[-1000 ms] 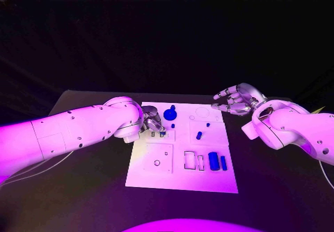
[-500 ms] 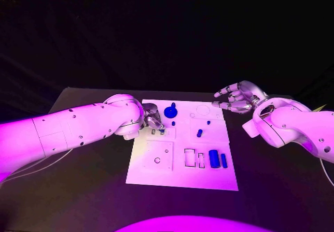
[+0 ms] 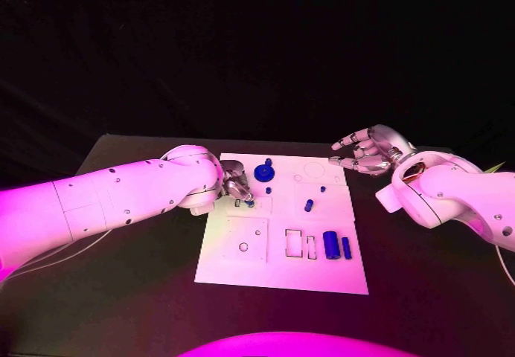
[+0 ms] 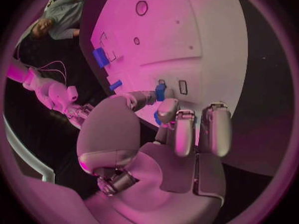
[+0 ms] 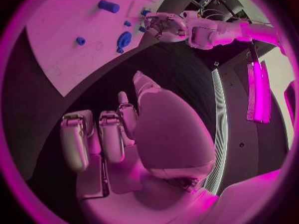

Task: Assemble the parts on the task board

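- Left hand point(image 3: 236, 190) is pinching a small blue part point(image 4: 161, 91) over the task board point(image 3: 281, 275) near its left edge.
- Right hand point(image 3: 365, 154) is hovering off the board's far right corner — fingers loosely apart, holding nothing.

Head view: high, looking obliquely down on the counter point(image 3: 129, 223), task board point(image 3: 281, 271) central, both arms entering from the sides. Left wrist view: fisheye behind the left hand point(image 4: 168, 134), very close over the board's edge. Right wrist view: fisheye behind the right hand point(image 5: 118, 134), held off the board, facing across it. All three share the board; the right wrist view also catches the left hand.
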